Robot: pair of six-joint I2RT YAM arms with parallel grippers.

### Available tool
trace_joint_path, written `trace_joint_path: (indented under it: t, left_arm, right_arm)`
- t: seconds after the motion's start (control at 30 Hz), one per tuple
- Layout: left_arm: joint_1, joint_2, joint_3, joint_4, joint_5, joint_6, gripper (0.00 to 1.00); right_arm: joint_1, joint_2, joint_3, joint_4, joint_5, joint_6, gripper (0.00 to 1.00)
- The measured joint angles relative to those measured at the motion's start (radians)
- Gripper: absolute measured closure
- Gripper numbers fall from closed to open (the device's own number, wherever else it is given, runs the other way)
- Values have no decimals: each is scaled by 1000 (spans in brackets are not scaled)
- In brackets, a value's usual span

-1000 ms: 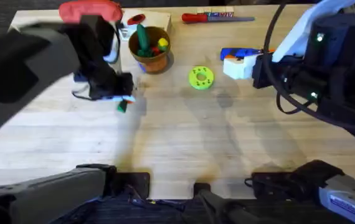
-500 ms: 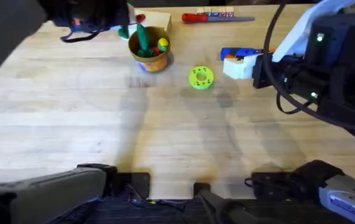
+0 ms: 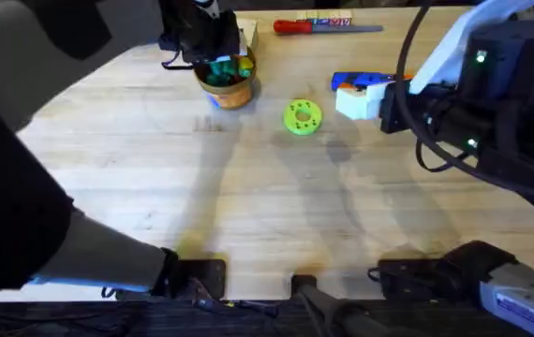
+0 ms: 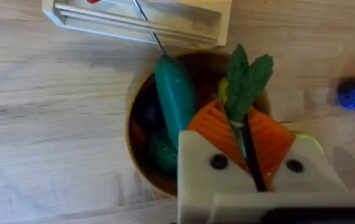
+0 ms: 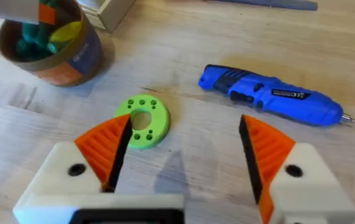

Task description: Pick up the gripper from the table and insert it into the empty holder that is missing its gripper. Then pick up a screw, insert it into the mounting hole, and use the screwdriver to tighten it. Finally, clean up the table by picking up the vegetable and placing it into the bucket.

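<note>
You are in the last step, the clean-up: your left gripper (image 4: pixel 247 144) is hanging directly over the bucket (image 3: pixel 227 86), which stands near the far edge of the table (image 3: pixel 248 215), left of the middle. The orange pads are pinching the stalk of the vegetable (image 4: pixel 246 84), a slim green piece whose leafy tip is pointing out over the bucket's mouth. Inside the bucket a thicker teal-green toy vegetable (image 4: pixel 175 102) is already lying among other toy pieces. Your right gripper (image 5: pixel 187 152) is hovering with its jaws spread wide and nothing between them, above the green disc (image 5: pixel 142 122) and near the screwdriver (image 5: pixel 271 95), which is lying on the table toward the far right. A red-handled file is resting along the far edge. The next move, as I judge it, calls for parting the left pads so the vegetable drops inside the rim, since it is already centred above the opening, then lifting clear.
</note>
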Motion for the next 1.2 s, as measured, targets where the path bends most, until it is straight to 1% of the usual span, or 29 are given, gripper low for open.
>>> trace_joint_path:
  t: [0.03,0.07,0.13,0.23,0.27,0.37,0.4,0.43,0.6,0.7,0.77,0.83,0.93,1.07,1.1,1.2]
  left_arm:
    - [0,6,0,0,0,1,866]
    - [1,12,0,2,2,2,798]
    - [1,14,0,9,7,2,622]
    - [-4,11,0,14,11,8,415]
    - [-5,11,0,16,12,9,327]
    - [-5,6,0,17,10,20,182]
    - [-5,3,0,17,11,24,112]
    - [-5,-2,0,14,9,32,85]
    - [-1,-59,0,2,-3,93,73]
    - [-1,-136,1,-10,-6,137,69]
    - [-1,-207,3,-36,-6,172,69]
    - [-1,-278,8,-81,-6,214,69]
    - [-1,-392,22,-199,-6,291,68]
    - [-1,-518,30,-423,-6,395,68]
    - [-1,-582,30,-582,-6,469,68]
    - [-1,-627,30,-682,-6,524,68]
  right_arm:
    - [0,0,0,0,0,0,9]
    - [0,0,0,0,0,0,10]
    - [0,0,0,0,0,0,10]
    - [0,0,0,0,0,0,10]
    - [0,0,0,0,0,0,10]
    - [0,0,0,-1,0,0,10]
    - [0,0,0,-5,0,0,8]
    - [0,0,0,-13,0,0,10]
    - [0,0,0,-42,0,0,10]
    - [0,-1,0,-58,0,0,10]
    - [0,-14,8,-121,0,0,10]
    - [0,-35,43,-232,0,-6,9]
    - [0,-63,135,-387,-1,-30,10]
    - [0,-83,310,-638,-3,-47,10]
    - [0,-85,432,-820,-3,-54,10]
    - [0,-86,533,-959,-3,-56,10]
